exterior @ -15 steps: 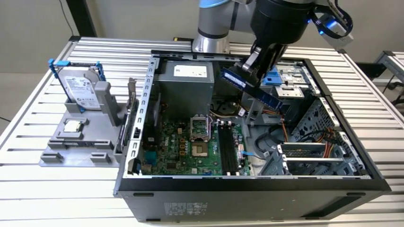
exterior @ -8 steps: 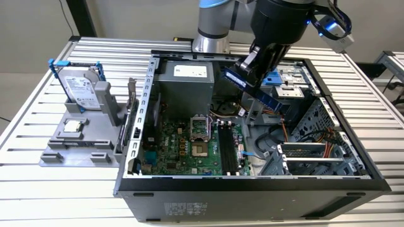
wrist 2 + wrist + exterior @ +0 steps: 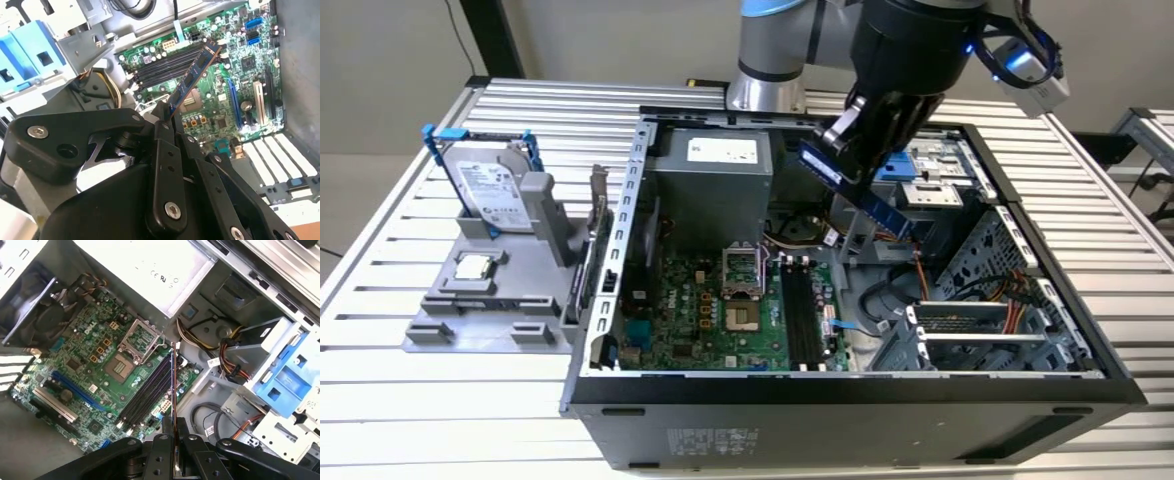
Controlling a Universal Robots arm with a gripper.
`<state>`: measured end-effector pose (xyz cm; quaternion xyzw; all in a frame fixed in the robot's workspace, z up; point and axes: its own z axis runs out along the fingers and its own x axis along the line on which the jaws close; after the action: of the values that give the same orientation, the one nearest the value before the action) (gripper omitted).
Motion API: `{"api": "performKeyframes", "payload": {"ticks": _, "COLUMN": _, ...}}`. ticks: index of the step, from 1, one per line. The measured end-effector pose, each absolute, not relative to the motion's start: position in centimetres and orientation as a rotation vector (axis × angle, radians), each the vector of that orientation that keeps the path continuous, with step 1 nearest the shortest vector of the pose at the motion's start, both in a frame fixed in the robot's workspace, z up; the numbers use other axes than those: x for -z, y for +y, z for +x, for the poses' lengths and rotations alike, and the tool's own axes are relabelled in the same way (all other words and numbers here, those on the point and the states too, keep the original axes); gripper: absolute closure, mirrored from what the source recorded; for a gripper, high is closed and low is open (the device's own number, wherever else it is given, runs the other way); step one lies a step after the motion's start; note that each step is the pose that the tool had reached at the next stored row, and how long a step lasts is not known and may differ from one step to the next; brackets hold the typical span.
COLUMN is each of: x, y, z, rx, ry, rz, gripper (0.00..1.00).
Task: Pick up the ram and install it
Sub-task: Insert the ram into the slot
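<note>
Claw [image 3: 851,158] is clenched on the ram [image 3: 878,208] in the exterior view, hanging above the open computer case [image 3: 854,405] with the stick clear of everything. Ram juts out of the tips as a dark-blue bar, long axis slanting down and toward the exterior view's right. Memory slots [image 3: 803,310] sit below the claw and nearer the camera, on the motherboard [image 3: 680,300]; apart from the ram, no contact. Hard drive [image 3: 491,190] on its grey stand [image 3: 480,330] is far off to the exterior view's left of the claw, outside the case, so you can ignore it.

Second wrist view: fingers [image 3: 162,150] pinch the ram near its middle, and an end sticks out on either side of the claw [image 3: 167,117]. One end overlaps the memory slots [image 3: 165,67] in the picture, but the stick's axis crosses the slot lines at an angle, not parallel by my read.

First wrist view: ram [image 3: 173,385] is edge-on, a thin line running out from the claw [image 3: 173,435]. Memory slots [image 3: 147,390] lie just beside that line, beyond the tips. Processor socket [image 3: 122,365] is past the slots, blue drive cage [image 3: 287,372] off to the other side of the claw. Judgement for you: it all hinges on tilt, since the ram's long axis is not yet lined up with the slots and there's a height gap to the board
</note>
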<state>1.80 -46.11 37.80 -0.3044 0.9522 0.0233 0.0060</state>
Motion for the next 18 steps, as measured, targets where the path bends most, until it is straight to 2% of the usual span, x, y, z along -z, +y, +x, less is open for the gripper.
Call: {"api": "performKeyframes", "payload": {"ticks": 18, "x": -37.8, "y": -46.27, "z": 1.8, "rx": -0.07, "ry": 3.057, "rz": -0.647, "gripper": 1.0}}
